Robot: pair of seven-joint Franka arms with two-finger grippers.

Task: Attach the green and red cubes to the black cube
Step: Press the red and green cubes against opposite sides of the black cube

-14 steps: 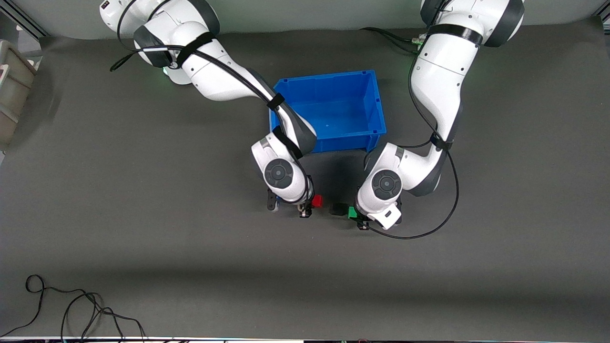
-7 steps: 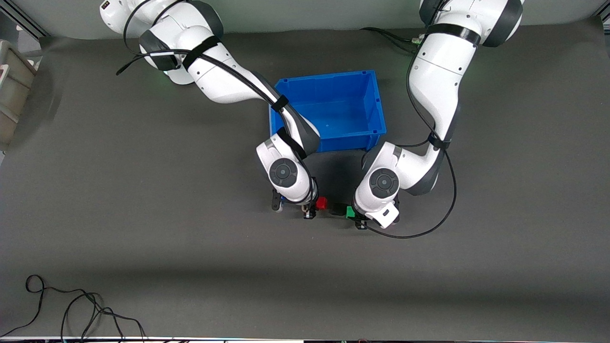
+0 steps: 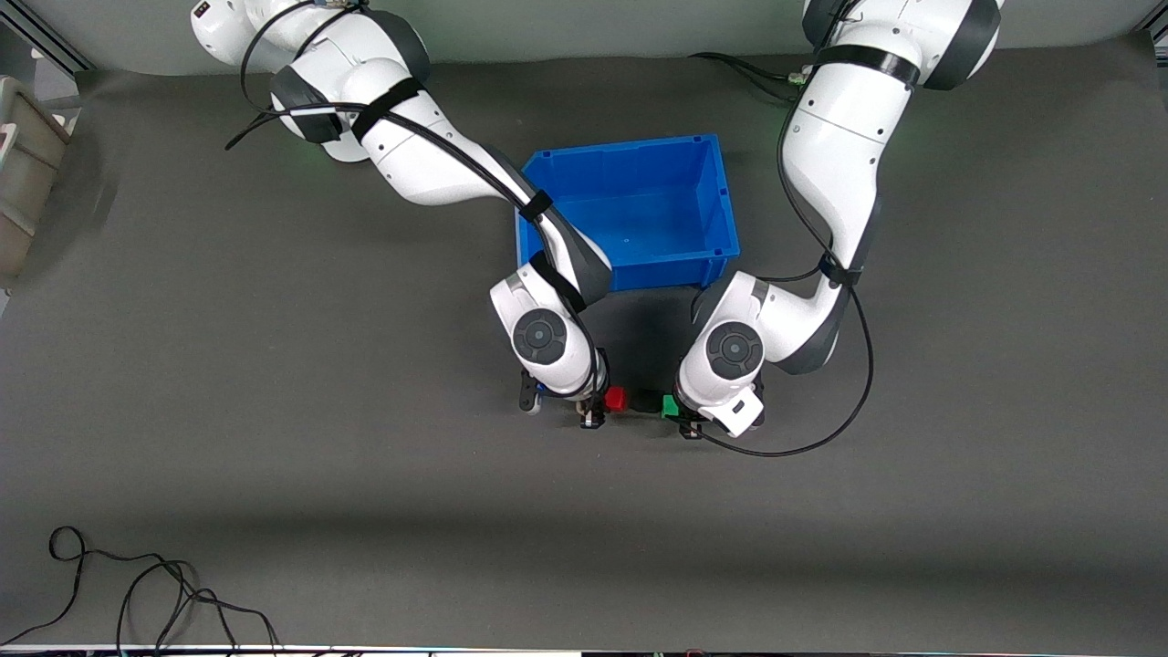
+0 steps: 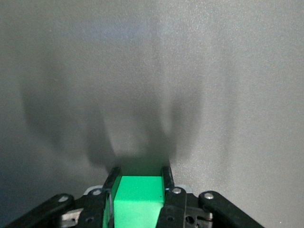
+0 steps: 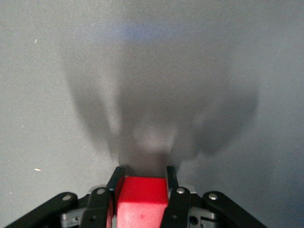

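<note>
Take the blue bin [image 3: 630, 212] as your landmark: it sits in the middle of the table [image 3: 274, 456], and all three cubes lie in a short row on the table just nearer the front camera than its front wall.

Your right gripper [image 3: 598, 408] is low over the end of that row toward the right arm's end of the table. Its jaws are clenched on the red cube [image 3: 616, 398]; in the right wrist view you see the red cube [image 5: 141, 202] pinched squarely between the two black fingers [image 5: 115, 181], with only grey table surface ahead of them.

The black cube [image 3: 646, 401] is in the middle of the row, below the bin's front wall in the front view. The red cube looks to be touching it or just beside it; you cannot tell which from here.

The green cube [image 3: 670, 406] is pressed against the black cube on the side toward the left arm's end of the table. Your left gripper [image 3: 686, 422] is grasping it; the left wrist view shows the green cube [image 4: 135, 199] clamped between the fingers [image 4: 167, 176].
</note>
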